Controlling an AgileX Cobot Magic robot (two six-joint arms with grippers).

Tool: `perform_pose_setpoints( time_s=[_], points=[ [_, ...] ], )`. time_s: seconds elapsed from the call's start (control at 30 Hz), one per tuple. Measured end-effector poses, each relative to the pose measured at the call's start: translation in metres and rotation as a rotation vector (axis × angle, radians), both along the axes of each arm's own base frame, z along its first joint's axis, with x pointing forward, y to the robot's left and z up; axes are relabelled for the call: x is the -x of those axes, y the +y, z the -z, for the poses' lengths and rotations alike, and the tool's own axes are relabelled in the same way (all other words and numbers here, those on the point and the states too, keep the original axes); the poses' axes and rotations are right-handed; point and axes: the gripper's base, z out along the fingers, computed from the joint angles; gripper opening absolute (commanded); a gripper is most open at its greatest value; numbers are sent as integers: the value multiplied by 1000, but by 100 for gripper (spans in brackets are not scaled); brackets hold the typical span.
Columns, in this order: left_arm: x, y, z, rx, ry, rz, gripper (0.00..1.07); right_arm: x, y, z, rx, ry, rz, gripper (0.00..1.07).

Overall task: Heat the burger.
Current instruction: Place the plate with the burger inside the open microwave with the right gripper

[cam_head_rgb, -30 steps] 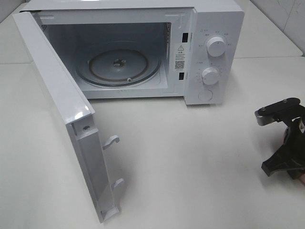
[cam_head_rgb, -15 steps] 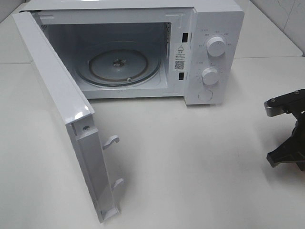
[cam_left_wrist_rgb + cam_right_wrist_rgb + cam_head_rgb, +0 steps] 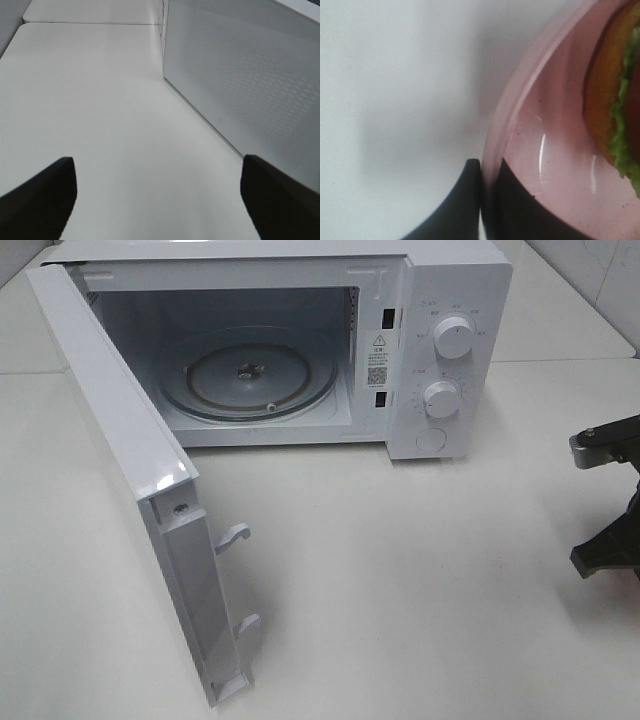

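Note:
The burger (image 3: 612, 95) shows only in the right wrist view, as an edge of golden-brown bun with green lettuce, resting on a round pink plate (image 3: 555, 150). My right gripper (image 3: 487, 167) is shut on the plate's rim, one dark finger outside it and one inside. In the high view only part of the right arm (image 3: 610, 530) shows at the right edge; the burger and plate are out of that frame. My left gripper (image 3: 157, 160) is open above bare table, with nothing between its fingers.
The white microwave (image 3: 450, 300) stands at the back with its door (image 3: 130, 460) swung wide toward the front left. Its glass turntable (image 3: 250, 380) holds nothing. Two knobs sit on its right panel. The door's outer face (image 3: 240, 85) is close beside the left gripper.
The right arm has slid to the right, further out of the high view. The microwave and its door have not moved.

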Motion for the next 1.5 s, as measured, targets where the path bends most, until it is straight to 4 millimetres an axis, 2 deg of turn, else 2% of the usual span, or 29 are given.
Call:
perform_pose_setpoints(
  time_s=[0.2, 0.4, 1.03, 1.5],
  points=[
    [0, 0, 0, 0, 0, 0, 82, 2, -1, -3, 3, -1, 7, 0],
    [0, 0, 0, 0, 0, 0, 82, 5, 0, -14, 6, -28, 8, 0],
    [0, 0, 0, 0, 0, 0, 82, 20, 32, -19, 153, 15, -99, 0],
    [0, 0, 0, 0, 0, 0, 82, 31, 53, -23, 189, 14, -147, 0]
  ],
)
